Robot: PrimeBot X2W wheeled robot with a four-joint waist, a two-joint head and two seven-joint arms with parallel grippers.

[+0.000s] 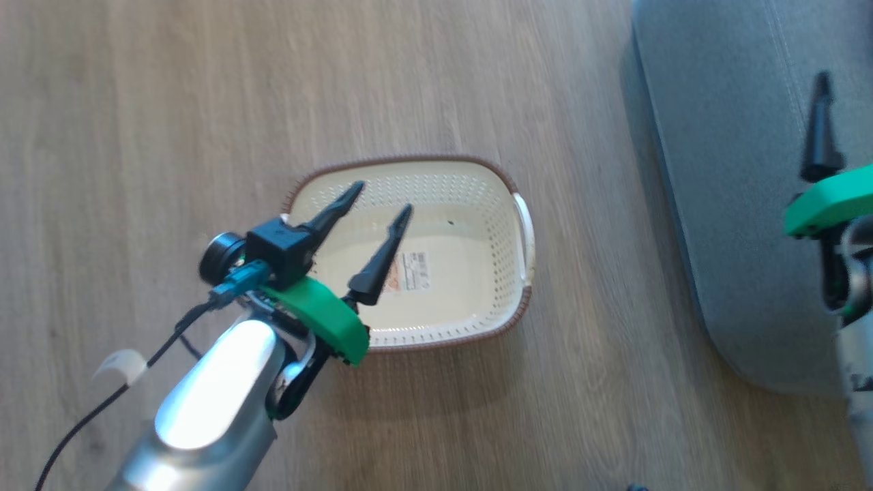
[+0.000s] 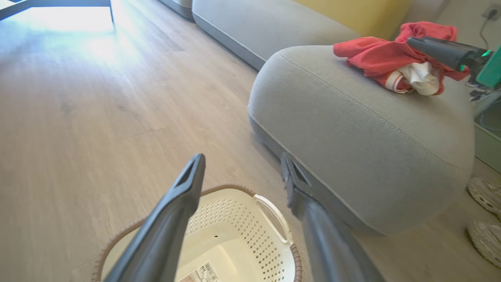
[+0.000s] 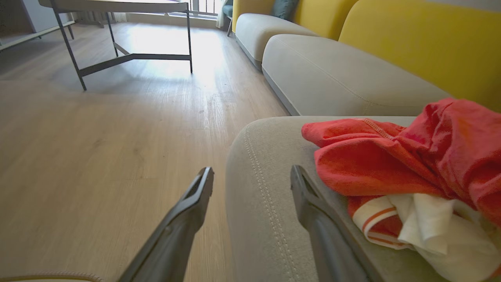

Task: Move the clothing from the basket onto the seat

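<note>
The cream basket (image 1: 501,273) stands on the wood floor with nothing in it but a label. My left gripper (image 1: 383,196) hangs open over its left half, fingers apart above the rim (image 2: 242,157). The red and white clothing (image 3: 391,156) lies bunched on the grey seat (image 3: 266,203), which is to the right of the basket (image 2: 235,219). My right gripper (image 3: 251,171) is open above the seat's rounded corner, just left of the clothing and apart from it. In the left wrist view the clothing (image 2: 375,55) rests on top of the seat (image 2: 352,149).
A grey sofa with yellow backs (image 3: 332,78) runs behind the seat. A metal-legged table (image 3: 117,58) stands far across the floor. Pale shoes (image 2: 485,196) lie on the floor beside the seat. A black cable (image 1: 102,402) trails from my left arm.
</note>
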